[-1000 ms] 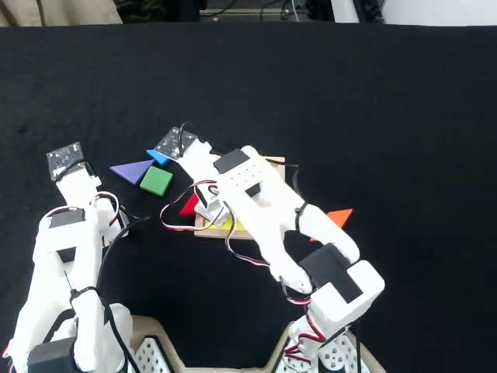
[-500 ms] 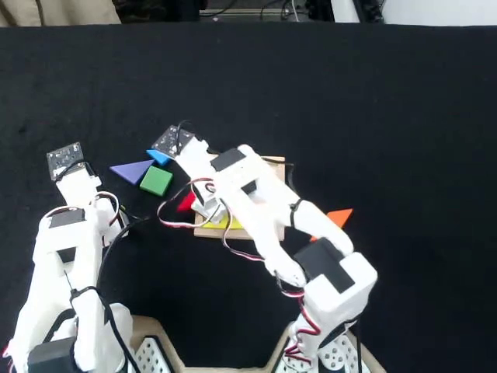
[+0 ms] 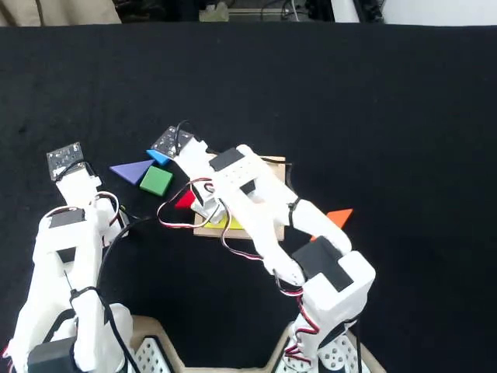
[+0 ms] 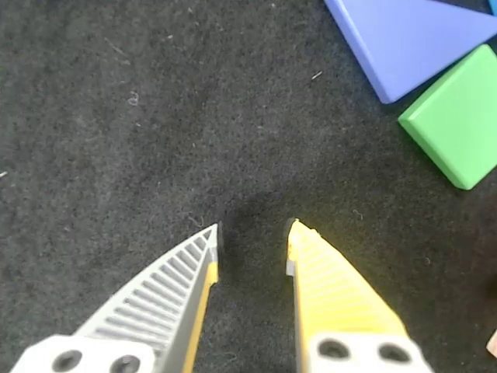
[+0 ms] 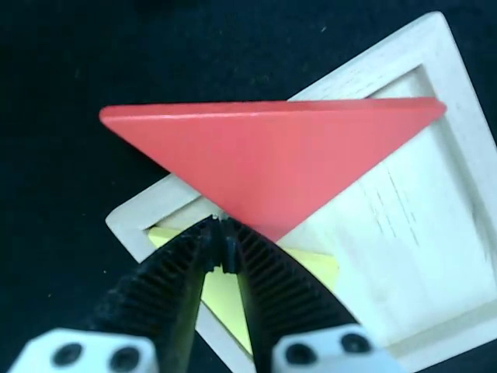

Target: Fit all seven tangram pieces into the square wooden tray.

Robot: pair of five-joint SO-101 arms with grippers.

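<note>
We are nudging the red triangle [image 5: 272, 159] near its apex with our closed, empty right gripper [image 5: 225, 241], probably to swing its long edge square over the corner of the tray [image 5: 132, 221] (a yellow piece [image 5: 314, 268] is lying inside). That arm is leaning forward across the tray. Our left gripper [image 4: 252, 233] is hovering near the green square [image 4: 458, 128], jaws spread.

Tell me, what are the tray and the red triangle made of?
The tray looks like pale, unvarnished wood: faint grain lines show on it. The red triangle has a smooth, matte, even coat; wood or plastic beneath, I cannot tell.
</note>
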